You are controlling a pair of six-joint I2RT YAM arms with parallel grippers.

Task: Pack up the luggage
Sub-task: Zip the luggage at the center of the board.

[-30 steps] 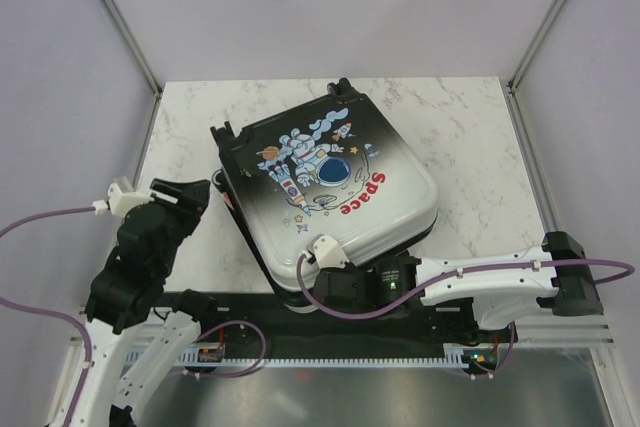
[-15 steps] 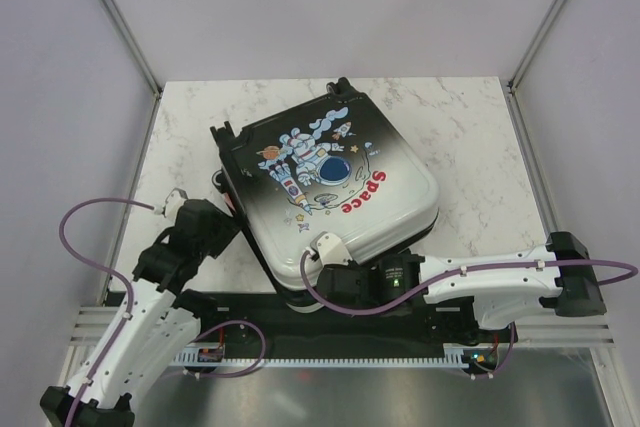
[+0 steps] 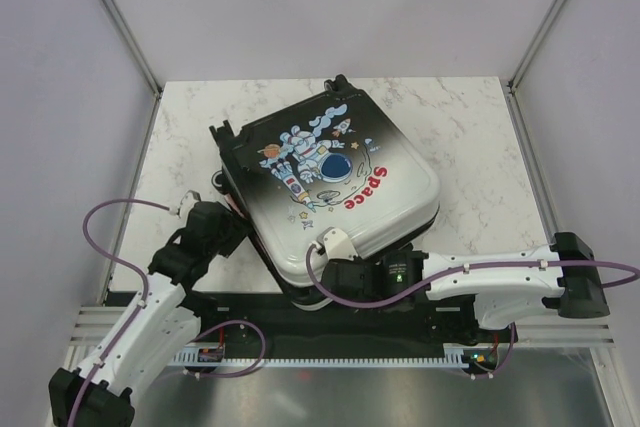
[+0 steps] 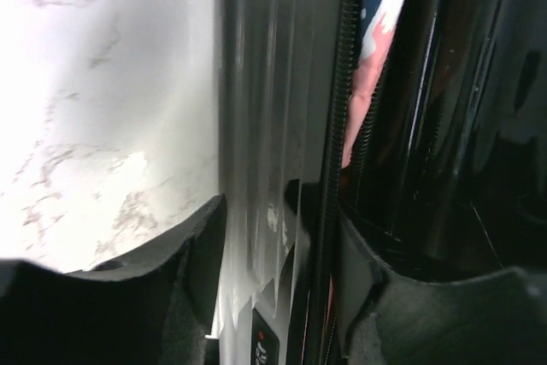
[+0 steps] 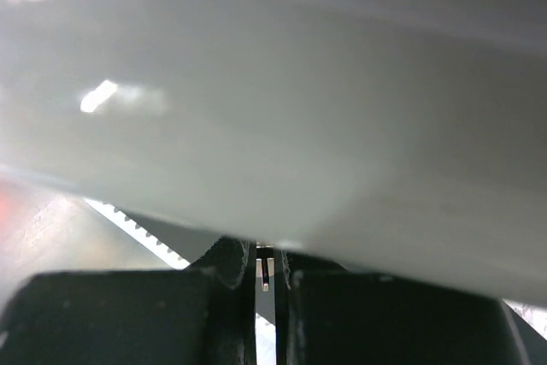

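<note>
One change: left end effector (image 4: 275, 211) now straddles the left rim of the suitcase (image 3: 330, 187), half-open, grip unclear. Suitcase mid-frame on worktop (image 3: 470, 117); right end effector (image 5: 266, 254) pinched shut at lower edge. Zip-up pending.

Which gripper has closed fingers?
The right gripper, at the white end of the luggage: its fingers nearly touch. The left gripper has them apart, straddling a side edge.

High rear camera looking down on table (image 3: 470, 117), wrist cameras hard against luggage (image 3: 330, 177) edge, right seemingly underneath
</note>
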